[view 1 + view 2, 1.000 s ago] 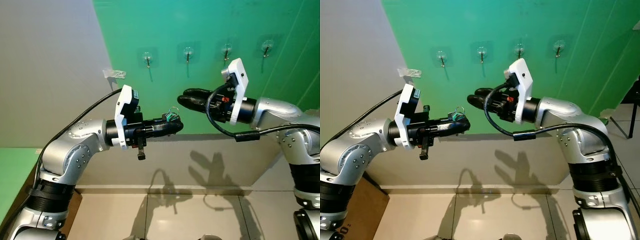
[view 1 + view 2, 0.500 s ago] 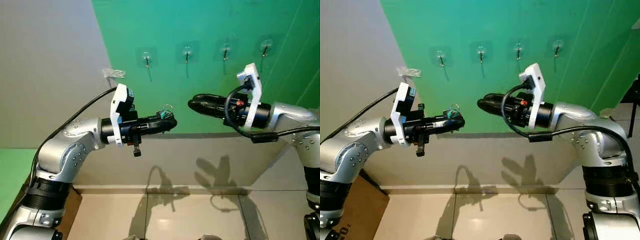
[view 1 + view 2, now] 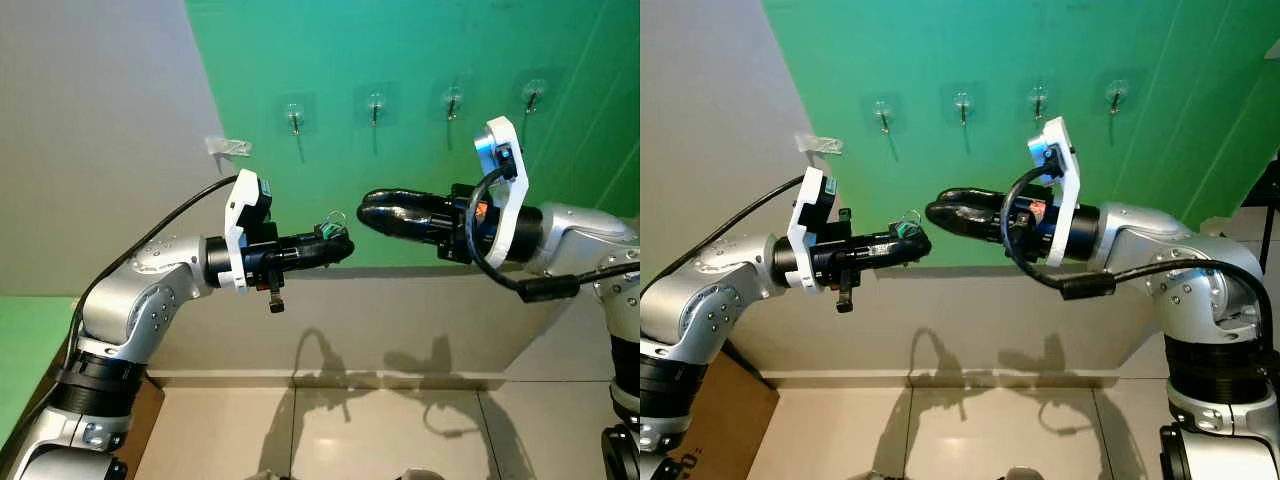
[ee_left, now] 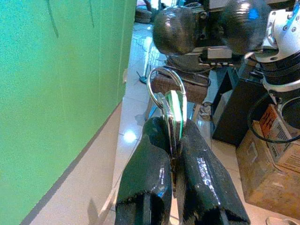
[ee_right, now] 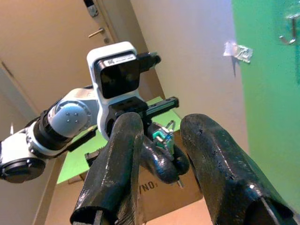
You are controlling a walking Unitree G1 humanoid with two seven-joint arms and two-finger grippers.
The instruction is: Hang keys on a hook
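Keys (image 4: 172,115), light, rigid, slippery metal, sit pinched in the closed left end effector (image 4: 174,140); the open right end effector (image 5: 161,140) at 3 o'clock should take the ring (image 4: 165,79).

Both arms reach inward at chest height. The left gripper (image 3: 340,245) is clamped shut, pointing right; the right gripper (image 3: 372,210), fingers parted, points left, just beside it.

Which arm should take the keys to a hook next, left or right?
Right, probably. The left gripper is shut on the keys, ring sticking out ahead, and sits below the leftmost hook. The right gripper is open and holds nothing, facing the keys.
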